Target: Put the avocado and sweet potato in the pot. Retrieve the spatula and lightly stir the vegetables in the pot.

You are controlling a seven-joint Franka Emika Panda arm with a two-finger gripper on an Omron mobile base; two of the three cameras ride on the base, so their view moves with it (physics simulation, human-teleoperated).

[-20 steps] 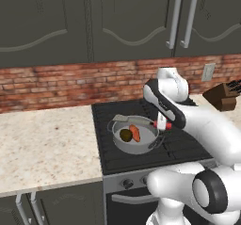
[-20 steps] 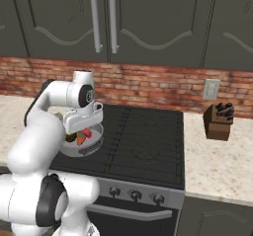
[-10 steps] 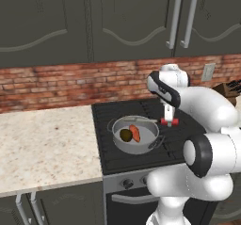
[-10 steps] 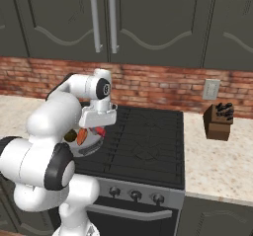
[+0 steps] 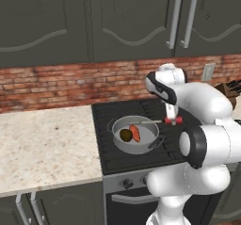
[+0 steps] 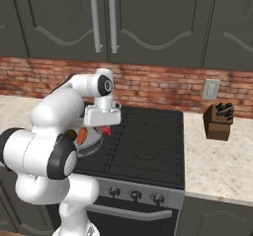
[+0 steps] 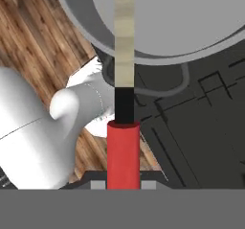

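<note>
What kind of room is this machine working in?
It looks like a home kitchen, computer-drawn. A black stove with knobs holds a grey pot, dark cabinets hang above a brick backsplash, and a knife block stands on the stone counter.

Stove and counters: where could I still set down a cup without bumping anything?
The pale counter left of the stove is bare but for a tiny speck. The stove's right burners, between the pot and the knife block, are free too. Its left side is crowded: the pot, the vegetables and the gripper holding the spatula.
</note>
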